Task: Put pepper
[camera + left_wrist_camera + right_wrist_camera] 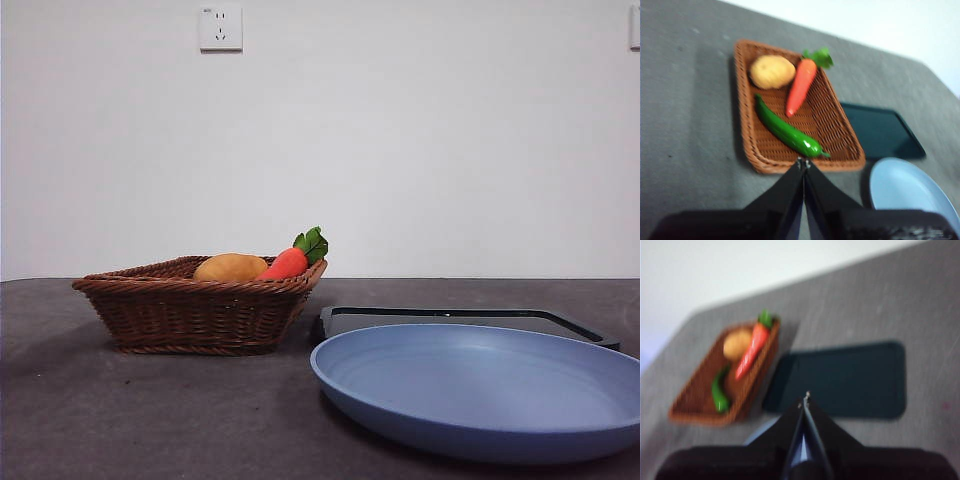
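The glossy dark green pepper (786, 131) lies inside the brown wicker basket (749, 135), beside an orange carrot (800, 86) and a yellow potato (772, 71). From the right wrist the pepper (719, 392) shows in the basket (695, 407) too. In the front view the basket (190, 310) wall hides the pepper; only the potato (231, 267) and carrot (292, 260) stick up. My left gripper (804, 162) hangs shut in the air, short of the basket. My right gripper (805, 399) is shut, high over the table, short of the dark mat (850, 380). Neither holds anything.
A large blue plate (480, 390) sits at the front right, with the flat dark mat (460, 318) behind it. The plate (905, 192) lies next to the basket. A white wall with a socket (221, 27) backs the grey table.
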Action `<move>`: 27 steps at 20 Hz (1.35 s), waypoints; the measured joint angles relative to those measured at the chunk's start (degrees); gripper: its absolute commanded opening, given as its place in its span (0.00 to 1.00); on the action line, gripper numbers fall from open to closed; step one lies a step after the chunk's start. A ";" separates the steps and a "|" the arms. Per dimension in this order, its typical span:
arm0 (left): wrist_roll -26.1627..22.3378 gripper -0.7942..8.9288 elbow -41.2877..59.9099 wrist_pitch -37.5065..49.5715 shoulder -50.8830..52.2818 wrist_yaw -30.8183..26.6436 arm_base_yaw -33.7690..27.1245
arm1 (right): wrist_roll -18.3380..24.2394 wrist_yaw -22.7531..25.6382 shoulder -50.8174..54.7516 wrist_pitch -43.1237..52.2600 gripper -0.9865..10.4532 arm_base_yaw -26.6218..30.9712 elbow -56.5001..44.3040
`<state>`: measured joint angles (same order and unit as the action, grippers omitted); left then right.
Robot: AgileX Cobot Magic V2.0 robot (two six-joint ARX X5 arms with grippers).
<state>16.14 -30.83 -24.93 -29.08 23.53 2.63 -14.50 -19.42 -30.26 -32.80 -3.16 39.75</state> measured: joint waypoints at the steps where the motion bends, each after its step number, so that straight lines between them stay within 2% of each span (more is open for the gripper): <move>1: -0.79 0.09 -1.09 -1.07 -1.05 0.87 0.00 | 1.36 -0.11 -1.46 -2.84 0.09 -0.28 1.86; 5: -6.05 0.09 -7.65 -8.57 -6.56 6.14 0.00 | 8.79 -0.11 -7.43 -16.09 0.09 -1.07 9.55; 8: -11.52 0.09 -12.81 -17.20 -9.25 6.73 0.02 | 14.56 -0.11 -10.62 -24.96 0.09 -1.38 13.51; 11: -16.13 0.09 -15.08 -22.64 -9.92 6.69 0.07 | 17.84 -0.11 -11.47 -27.87 0.10 -1.38 14.10; 13: -17.07 0.12 -15.26 -22.58 -9.94 6.69 0.11 | 18.60 -0.09 -11.52 -27.82 0.10 -1.38 14.10; 16: -17.25 0.42 -15.26 -22.60 -10.08 6.64 0.11 | 19.02 -0.09 -11.50 -27.80 0.28 -1.38 14.10; 17: -17.25 0.46 -15.26 -22.60 -10.08 6.67 0.11 | 19.02 -0.09 -11.50 -27.80 0.34 -1.38 14.10; 18: -17.25 0.46 -15.26 -22.60 -10.08 6.67 0.11 | 19.02 -0.09 -11.52 -27.82 0.36 -1.38 14.10; 23: -17.22 0.46 -15.26 -22.60 -10.08 6.78 0.13 | 18.97 -0.11 -13.35 -27.82 0.36 -1.38 14.12; 27: -17.16 0.46 -15.26 -22.58 -10.08 9.38 0.13 | 18.95 -0.11 -19.04 -27.52 0.36 -1.44 14.14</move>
<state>-1.02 -46.09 -47.51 -39.16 32.91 2.76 4.45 -19.53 -49.30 -60.31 -4.60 53.89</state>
